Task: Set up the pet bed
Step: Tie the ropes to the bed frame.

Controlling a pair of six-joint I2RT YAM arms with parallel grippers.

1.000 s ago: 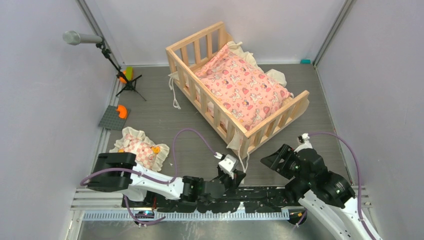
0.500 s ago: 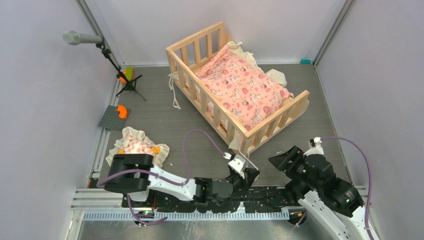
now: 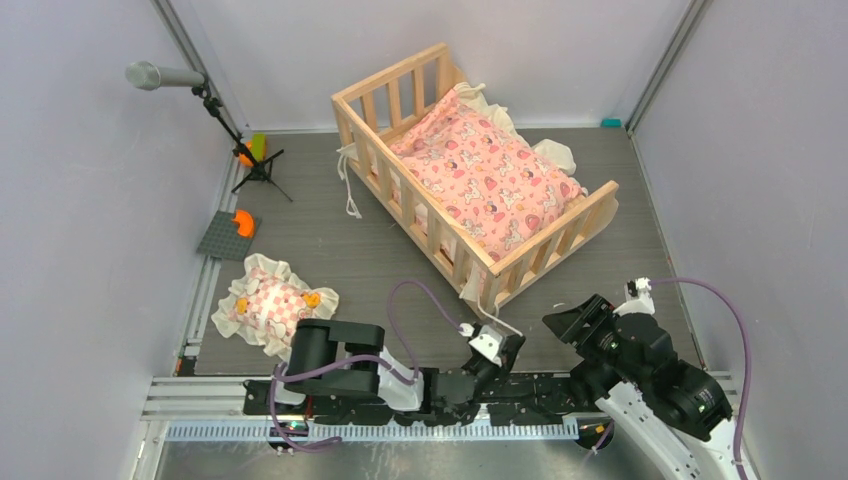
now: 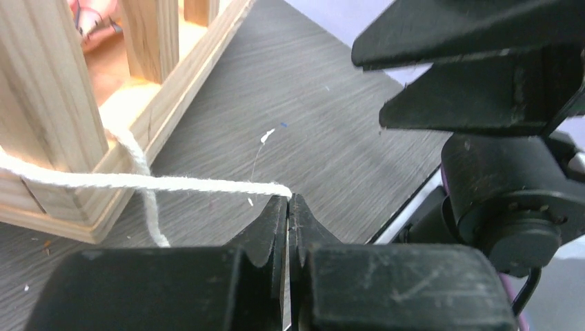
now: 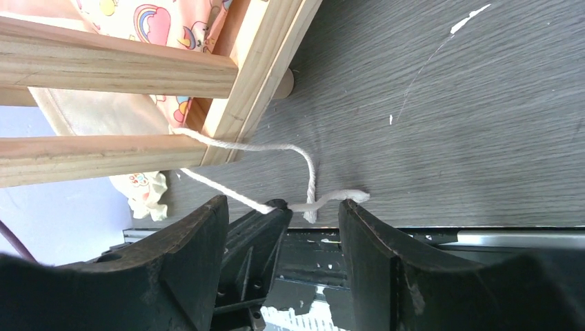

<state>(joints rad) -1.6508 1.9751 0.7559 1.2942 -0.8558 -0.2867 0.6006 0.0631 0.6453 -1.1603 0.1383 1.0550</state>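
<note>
Cord (image 4: 172,183) was pinched in closed left gripper (image 4: 288,207); right gripper (image 5: 281,207) jaws were apart.
Pet bed (image 3: 555,228) could be dragged, or cord lost, if pulled hard.

Grey tabletop (image 3: 340,250) from above.
Pet bed (image 3: 555,230) stands centre; frilled pillow (image 3: 272,305), grey plate (image 3: 225,237) and microphone tripod (image 3: 262,172) sit at left; white cord (image 5: 248,146) trails by the bed.

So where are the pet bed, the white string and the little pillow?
pet bed (image 3: 555,226): top view, top rail of its near end.
white string (image 4: 172,183): left wrist view, taut stretch.
small frilled pillow (image 3: 272,305): top view, checked centre.
</note>
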